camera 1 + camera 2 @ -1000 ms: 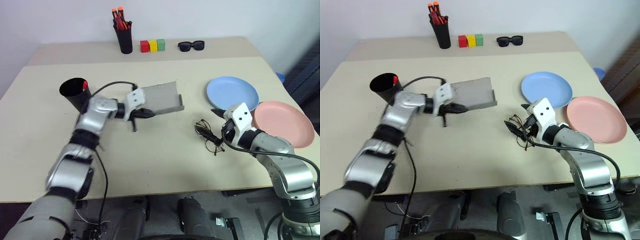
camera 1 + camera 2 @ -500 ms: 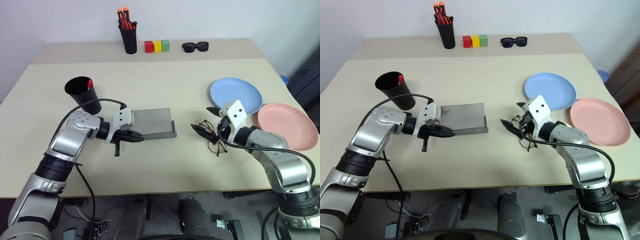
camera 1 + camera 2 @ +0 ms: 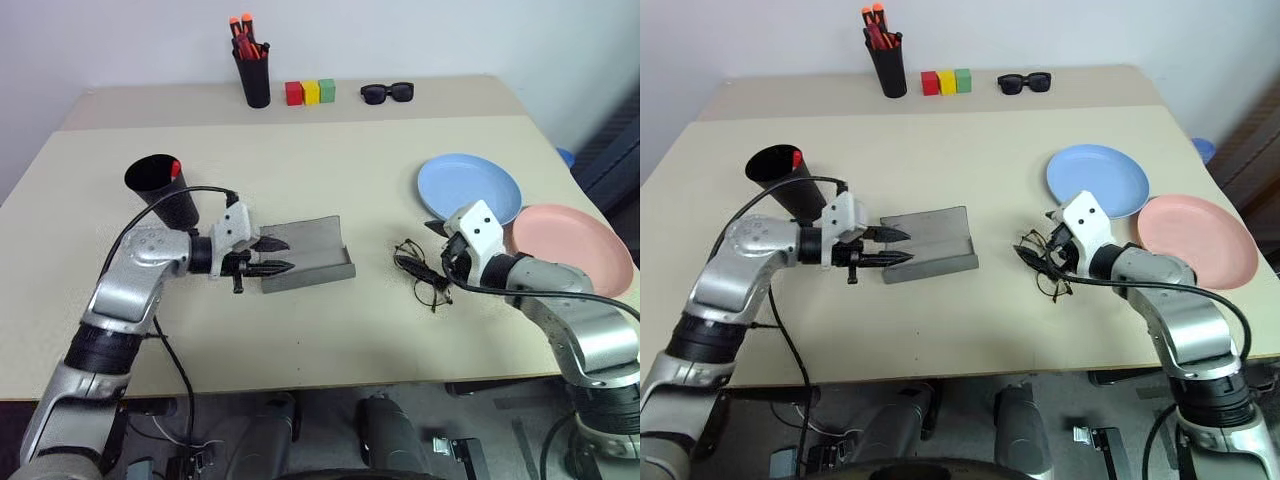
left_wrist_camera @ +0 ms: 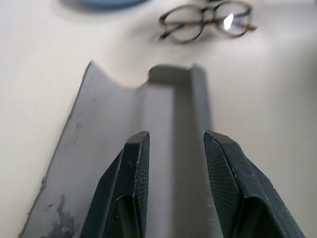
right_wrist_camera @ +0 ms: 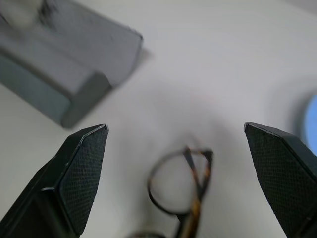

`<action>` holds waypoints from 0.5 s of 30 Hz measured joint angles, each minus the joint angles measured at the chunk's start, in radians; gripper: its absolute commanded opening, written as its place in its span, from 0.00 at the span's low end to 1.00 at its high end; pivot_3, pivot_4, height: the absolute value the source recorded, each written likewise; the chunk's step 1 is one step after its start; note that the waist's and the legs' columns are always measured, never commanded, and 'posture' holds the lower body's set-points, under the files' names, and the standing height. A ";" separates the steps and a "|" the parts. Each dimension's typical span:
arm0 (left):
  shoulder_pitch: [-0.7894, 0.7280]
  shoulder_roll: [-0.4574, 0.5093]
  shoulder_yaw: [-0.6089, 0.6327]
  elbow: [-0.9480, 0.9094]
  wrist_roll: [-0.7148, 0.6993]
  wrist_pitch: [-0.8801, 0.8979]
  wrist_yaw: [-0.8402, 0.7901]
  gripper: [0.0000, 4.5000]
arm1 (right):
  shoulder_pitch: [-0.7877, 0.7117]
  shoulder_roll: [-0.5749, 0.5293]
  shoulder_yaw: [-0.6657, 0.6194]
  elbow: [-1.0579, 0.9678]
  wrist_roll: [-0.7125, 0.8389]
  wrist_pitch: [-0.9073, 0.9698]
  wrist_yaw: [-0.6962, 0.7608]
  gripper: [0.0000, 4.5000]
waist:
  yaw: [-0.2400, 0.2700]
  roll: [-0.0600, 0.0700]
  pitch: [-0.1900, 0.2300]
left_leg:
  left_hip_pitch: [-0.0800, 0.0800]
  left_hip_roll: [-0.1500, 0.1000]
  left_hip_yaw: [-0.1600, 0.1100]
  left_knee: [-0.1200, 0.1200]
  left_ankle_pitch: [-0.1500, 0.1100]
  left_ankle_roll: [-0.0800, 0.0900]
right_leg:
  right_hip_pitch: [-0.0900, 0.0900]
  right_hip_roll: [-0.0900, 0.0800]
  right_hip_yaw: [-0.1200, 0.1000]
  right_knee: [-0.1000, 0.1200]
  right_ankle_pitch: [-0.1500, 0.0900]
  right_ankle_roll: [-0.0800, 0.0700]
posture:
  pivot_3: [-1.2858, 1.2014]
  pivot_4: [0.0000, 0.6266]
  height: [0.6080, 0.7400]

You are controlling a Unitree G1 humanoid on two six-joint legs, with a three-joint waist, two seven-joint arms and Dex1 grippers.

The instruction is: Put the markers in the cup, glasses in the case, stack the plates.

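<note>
Since the earlier frame, your left gripper (image 3: 276,255) let go of the case (image 3: 312,253), pulled back toward the left of the frame, and its jaws stood parted at the case's left edge. You had the cup (image 3: 160,189) in the upper left. At centre, bare table (image 3: 330,330) separated the case from the glasses (image 3: 420,273). Your right gripper (image 3: 428,246) hung wide open over the glasses, holding nothing. The blue plate (image 3: 470,187) and the pink plate (image 3: 571,249) lay edge to edge at right.
</note>
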 measured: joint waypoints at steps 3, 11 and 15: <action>0.118 0.008 0.008 -0.160 -0.045 0.004 0.007 0.38 | -0.007 -0.034 0.000 -0.003 -0.003 0.092 -0.014 1.00 | 0.000 0.000 0.000 | 0.000 0.000 0.001 0.000 0.000 0.001 | 0.000 -0.001 0.001 -0.001 -0.001 -0.003 | 0.52 0.24 1.00; 0.270 -0.006 -0.023 -0.303 -0.063 -0.026 0.068 0.38 | -0.038 -0.060 -0.007 -0.003 0.035 0.302 -0.028 1.00 | 0.003 0.000 0.000 | 0.000 0.000 0.003 0.001 0.000 0.001 | 0.001 -0.001 0.001 -0.001 -0.002 -0.004 | 0.52 0.24 1.00; 0.288 -0.005 -0.032 -0.303 -0.061 -0.051 0.084 0.38 | -0.046 -0.060 -0.007 0.000 0.039 0.322 -0.028 1.00 | 0.003 0.000 0.000 | 0.000 0.000 0.003 0.001 -0.001 0.001 | 0.001 -0.001 0.001 -0.002 -0.002 -0.004 | 0.52 0.24 1.00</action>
